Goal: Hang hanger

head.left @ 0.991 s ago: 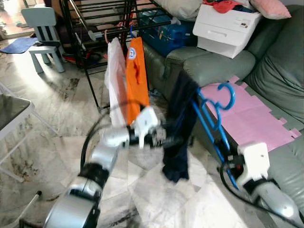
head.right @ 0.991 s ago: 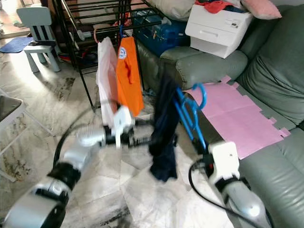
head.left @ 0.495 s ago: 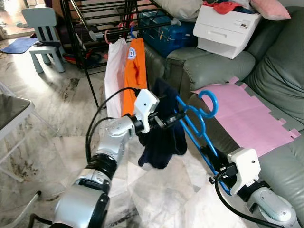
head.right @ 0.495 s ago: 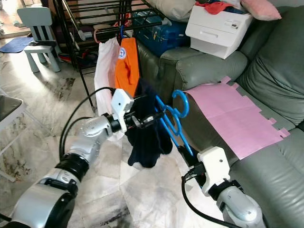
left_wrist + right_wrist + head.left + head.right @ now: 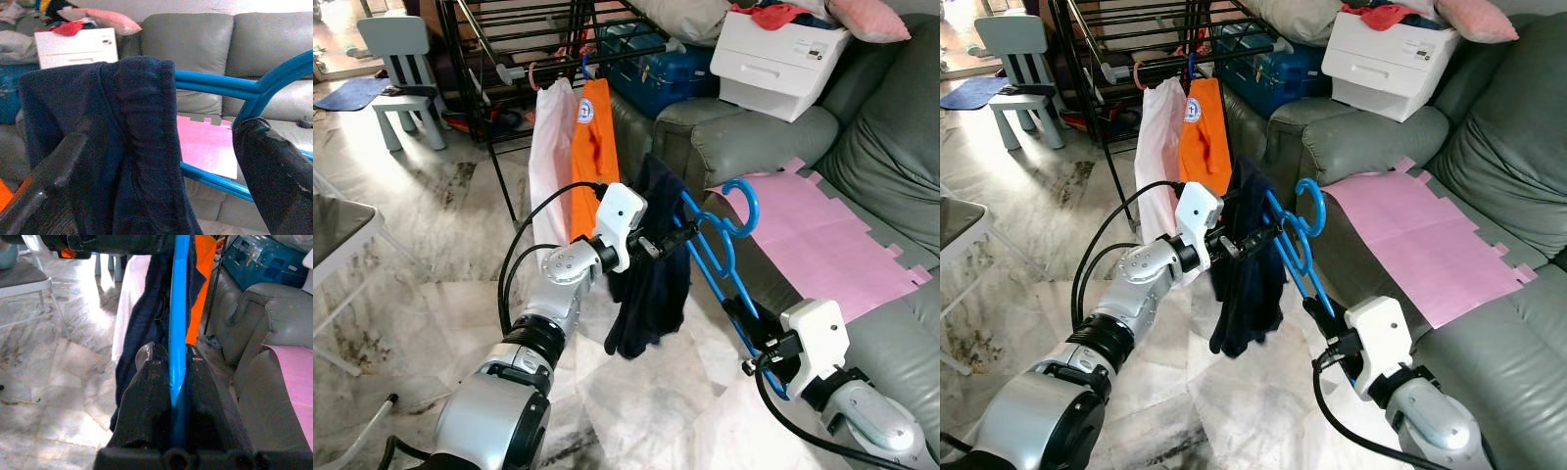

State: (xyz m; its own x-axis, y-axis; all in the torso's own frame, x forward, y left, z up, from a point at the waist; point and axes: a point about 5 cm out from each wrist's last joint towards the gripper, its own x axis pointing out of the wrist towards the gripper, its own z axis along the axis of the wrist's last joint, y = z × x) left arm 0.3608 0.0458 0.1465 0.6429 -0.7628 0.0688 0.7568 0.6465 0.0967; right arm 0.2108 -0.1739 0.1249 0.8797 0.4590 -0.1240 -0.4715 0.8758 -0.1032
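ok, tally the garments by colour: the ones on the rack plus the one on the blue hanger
White garment on the black rack: 1
Orange garment on the rack: 1
Dark navy garment draped on the blue plastic hanger, held by right gripper with left gripper at it: 1
Total: 3

Sofa (image 5: 754, 147) at right, a mat (image 5: 822, 235) on its seat and a box (image 5: 773, 59) on its arm. Rack (image 5: 509, 59) behind at left, two garments (image 5: 573, 147) hanging from it. Hanger (image 5: 715, 250) in the foreground between left tool (image 5: 674, 238) and right tool (image 5: 744, 328), a garment (image 5: 651, 264) draped over its left end. Chair (image 5: 401, 73) at far left.
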